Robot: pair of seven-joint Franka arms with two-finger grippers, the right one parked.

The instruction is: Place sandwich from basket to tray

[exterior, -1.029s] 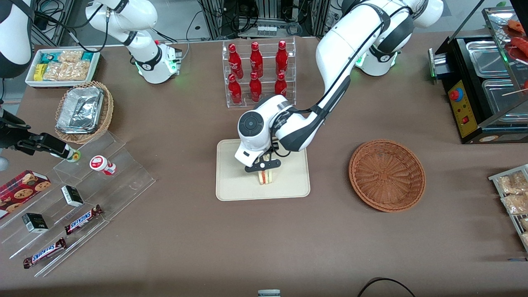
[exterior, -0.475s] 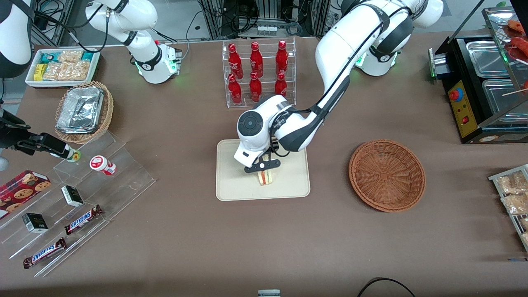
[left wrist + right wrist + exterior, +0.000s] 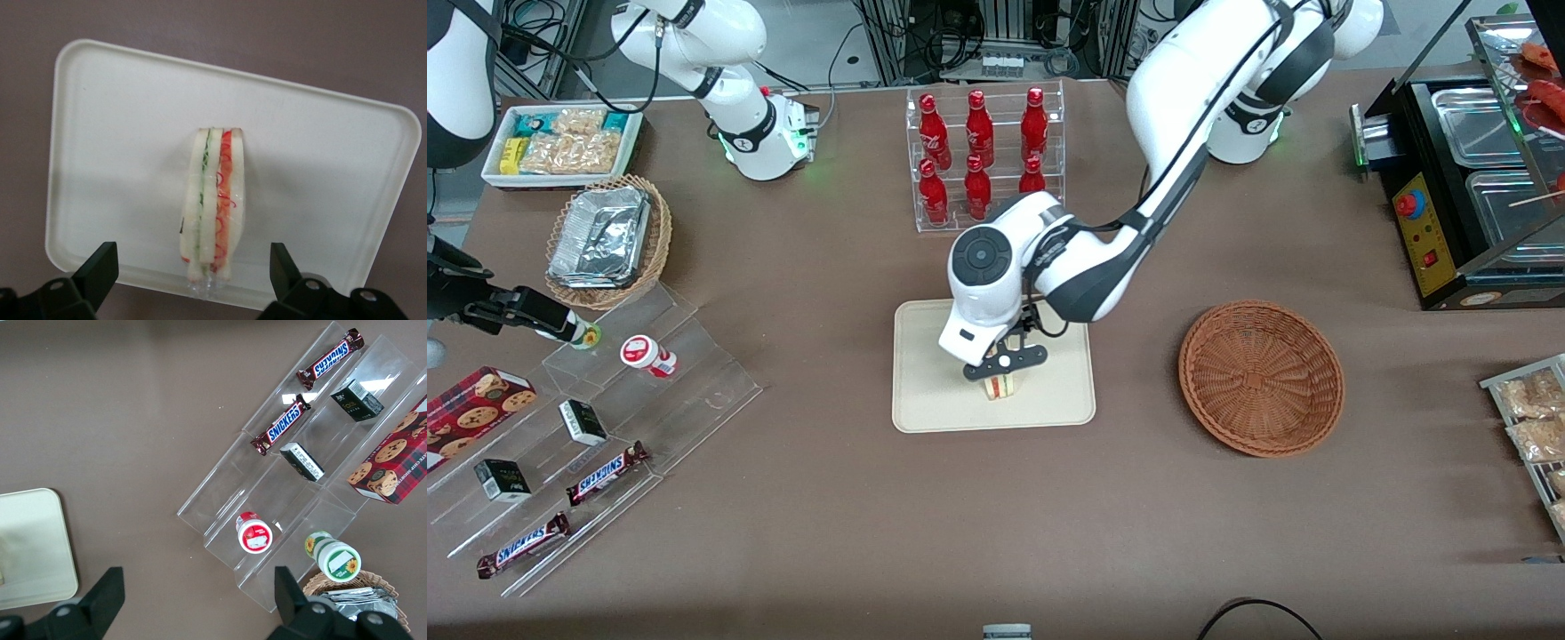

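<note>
one white-bread sandwich (image 3: 215,203) with red-green filling stands on edge on tray (image 3: 320,167); claw (image 3: 193,283) above, spread wide, empty.

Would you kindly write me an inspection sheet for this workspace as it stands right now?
Surface: brown table, no spills seen.
Job's things: sandwich stands on edge on the tray; basket holds nothing, toward the working arm's end.
Clutter: red bottles in a clear rack; Snickers bars and small boxes on clear steps; foil containers in a tan basket.
Grippers: gripper open, above the sandwich, fingers apart either side, not touching it.
Cables: black cable at the table edge nearest the front camera.
Surroundings: food warmer toward the working arm's end.
</note>
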